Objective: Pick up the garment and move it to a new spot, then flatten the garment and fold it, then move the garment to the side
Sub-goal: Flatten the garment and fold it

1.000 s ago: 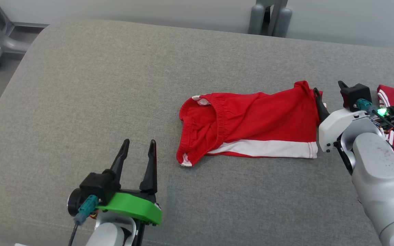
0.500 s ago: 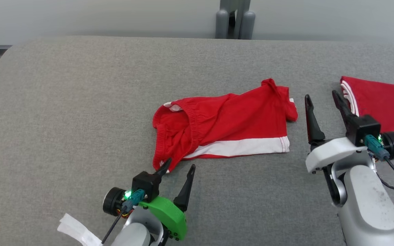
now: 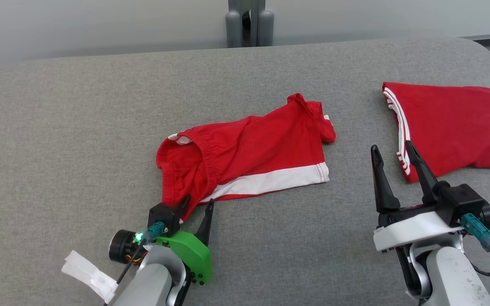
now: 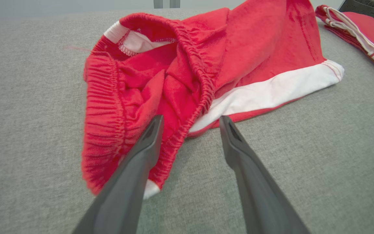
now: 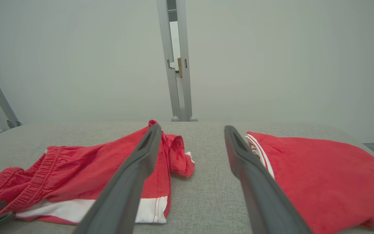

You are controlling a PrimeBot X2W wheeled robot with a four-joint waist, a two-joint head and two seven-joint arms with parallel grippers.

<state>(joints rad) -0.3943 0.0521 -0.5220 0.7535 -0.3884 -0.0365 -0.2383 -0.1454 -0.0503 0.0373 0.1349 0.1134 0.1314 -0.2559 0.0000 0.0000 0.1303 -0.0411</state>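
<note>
The garment (image 3: 253,157), red shorts with a white side stripe and an elastic waistband, lies crumpled mid-table. My left gripper (image 3: 198,200) is open at its near waistband corner. In the left wrist view the gathered waistband edge of the garment (image 4: 206,65) runs into the gap of that gripper (image 4: 191,120), and one finger lies over the red cloth. My right gripper (image 3: 391,146) is open and holds nothing, standing right of the garment's leg end. In the right wrist view this gripper (image 5: 192,127) points between the garment (image 5: 76,182) and another red piece.
A second red garment (image 3: 445,125) with white stripes lies folded at the right, close to my right gripper. The grey fabric table (image 3: 79,127) ends at a pale wall with a grey post (image 3: 249,23). A white paper tag (image 3: 87,274) hangs by my left wrist.
The head camera has swung to the right. My left gripper has come up to the garment's waistband corner and its jaws have narrowed a little. My right gripper has backed off the leg end.
</note>
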